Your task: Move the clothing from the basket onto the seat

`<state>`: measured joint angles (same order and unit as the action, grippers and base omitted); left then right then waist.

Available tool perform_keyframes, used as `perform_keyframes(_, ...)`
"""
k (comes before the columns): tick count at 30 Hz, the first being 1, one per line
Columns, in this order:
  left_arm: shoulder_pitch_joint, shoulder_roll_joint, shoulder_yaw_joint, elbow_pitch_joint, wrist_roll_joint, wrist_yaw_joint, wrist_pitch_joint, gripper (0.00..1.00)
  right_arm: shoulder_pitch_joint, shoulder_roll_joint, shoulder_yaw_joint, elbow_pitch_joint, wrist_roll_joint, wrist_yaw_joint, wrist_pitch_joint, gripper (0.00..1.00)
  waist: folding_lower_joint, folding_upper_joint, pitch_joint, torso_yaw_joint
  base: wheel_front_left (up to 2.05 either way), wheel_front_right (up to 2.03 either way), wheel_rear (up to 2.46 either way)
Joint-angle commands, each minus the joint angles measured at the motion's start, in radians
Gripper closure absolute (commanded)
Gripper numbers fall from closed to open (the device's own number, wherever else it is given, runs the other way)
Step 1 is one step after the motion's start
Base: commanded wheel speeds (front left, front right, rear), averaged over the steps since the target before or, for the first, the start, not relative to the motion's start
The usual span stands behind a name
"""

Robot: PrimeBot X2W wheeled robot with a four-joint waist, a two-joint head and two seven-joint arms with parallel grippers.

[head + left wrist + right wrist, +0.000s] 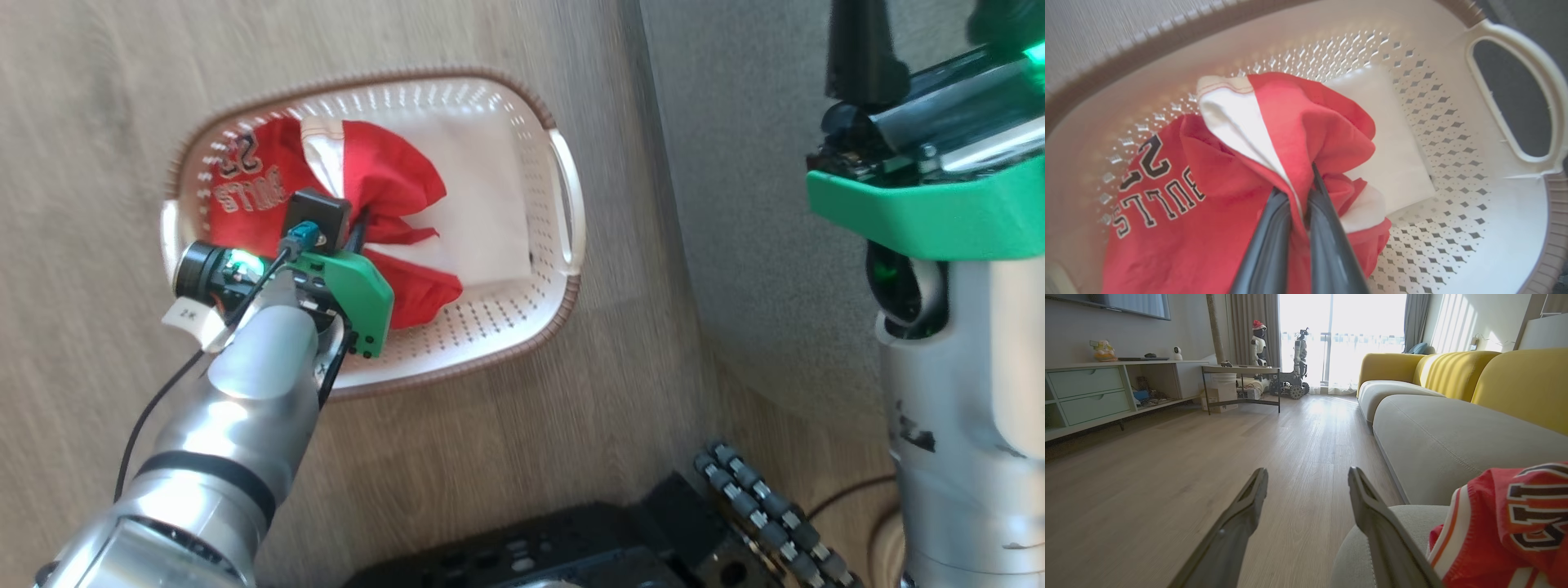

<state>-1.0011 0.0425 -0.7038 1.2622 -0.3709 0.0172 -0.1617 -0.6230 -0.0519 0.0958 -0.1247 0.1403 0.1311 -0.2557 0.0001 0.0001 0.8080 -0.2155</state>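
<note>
Red clothing (1331,134), mid-frame in the basket (1470,228), is grasped by the left end effector (1296,183); the right end effector (1307,471) stands released.

Red clothing (400,180) heaped in cream basket (490,327) — grey seat (735,163) beside.

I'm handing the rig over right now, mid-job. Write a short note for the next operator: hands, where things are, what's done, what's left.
Left hand: shut on a bunched fold of the red clothing, which lies in the basket on the floor.
Right hand: open, empty, beside the seat.
Done: one red jersey lies on the seat.
Left: carry the gripped piece to the seat. A white folded piece also lies in the basket.
</note>
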Motion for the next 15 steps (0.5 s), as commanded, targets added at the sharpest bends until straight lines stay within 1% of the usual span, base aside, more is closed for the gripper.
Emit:
perform_keyframes(1,0.040,0.009,0.001,-0.025,-0.009,-0.004,-0.020,1.00,0.040,0.002,0.007,-0.011,-0.012,0.000,-0.006,0.00,-0.0001,-0.0001,-0.055,0.029,0.00,0.00,0.00)
perform_keyframes(6,0.074,0.008,-0.034,-0.104,-0.040,-0.027,-0.047,1.00,0.082,0.002,-0.001,0.080,-0.029,0.000,-0.006,0.00,-0.0001,-0.0001,-0.159,0.071,0.00,0.00,0.00)
perform_keyframes(7,0.080,0.008,-0.042,-0.121,-0.047,-0.029,-0.051,1.00,0.093,0.002,-0.003,0.100,-0.033,0.000,-0.006,0.00,-0.0001,-0.0001,-0.181,0.080,0.00,0.00,0.00)
perform_keyframes(8,0.080,0.008,-0.042,-0.121,-0.047,-0.029,-0.051,1.00,0.093,0.002,-0.003,0.100,-0.033,0.000,-0.006,0.00,-0.0001,-0.0001,-0.181,0.080,0.00,0.00,0.00)
perform_keyframes(15,0.124,0.008,-0.095,-0.227,-0.093,-0.031,-0.074,1.00,0.185,0.002,-0.016,0.215,-0.048,0.000,-0.006,0.00,-0.0001,-0.0001,-0.348,0.137,0.00,0.00,0.00)
